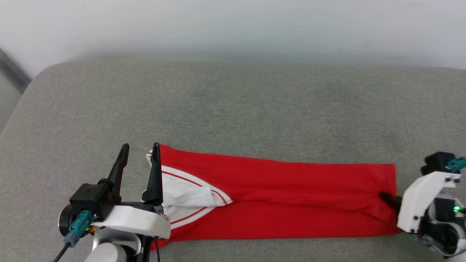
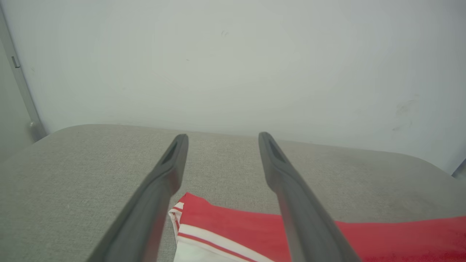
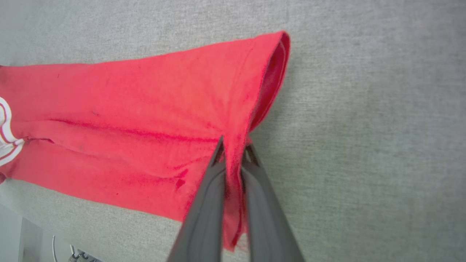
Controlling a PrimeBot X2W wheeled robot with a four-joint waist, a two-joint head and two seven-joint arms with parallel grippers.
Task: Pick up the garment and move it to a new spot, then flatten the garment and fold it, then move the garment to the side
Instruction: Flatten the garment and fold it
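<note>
You had the garment point(image 1: 276, 196) lying folded lengthwise into one long, narrow red band across the near part of the grey fabric surface point(image 1: 233, 102), running from your left to your right. The two long sides were turned in and met along a crease down the middle of the band. At its left end a white sleeve point(image 1: 185, 196) with thin red stripes lay crumpled on top of the red cloth, and a striped corner point(image 2: 178, 213) poked out past it. At the right end the hem point(image 3: 273, 72) gaped slightly open, and a fold of that edge stood pinched between the closed jaws of the right gripper point(image 3: 235, 145).
</note>
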